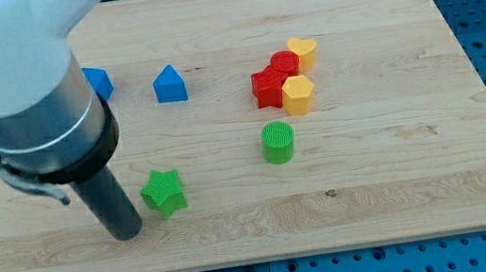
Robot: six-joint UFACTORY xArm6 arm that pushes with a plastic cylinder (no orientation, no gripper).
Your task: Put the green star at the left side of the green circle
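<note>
**Star close to the circle, gap still to close**

We have our tip (130,234) down on the table (406,208) near the bottom-left corner, just beside the green star (163,192) on its left and slightly toward the bottom edge. The tip does not touch the star; a little bare wood shows between them. We carry no fingers on this arm, only the rod, so there is nothing to open, close or hold.

The star sits in the lower left part of the table. The green circle (277,142) stands near the table's middle, to the star's right and a little toward the top edge. So the star is already on the circle's left side, but well apart from it, with bare wood between them.

We judge the task partly done: the side is right, the closeness is not. What is left is a push toward the right and slightly toward the top edge, stopping short of knocking the circle.

The blue blocks (169,85) near the top-left and the red and yellow cluster (284,77) beyond the circle lie clear of that path.
</note>
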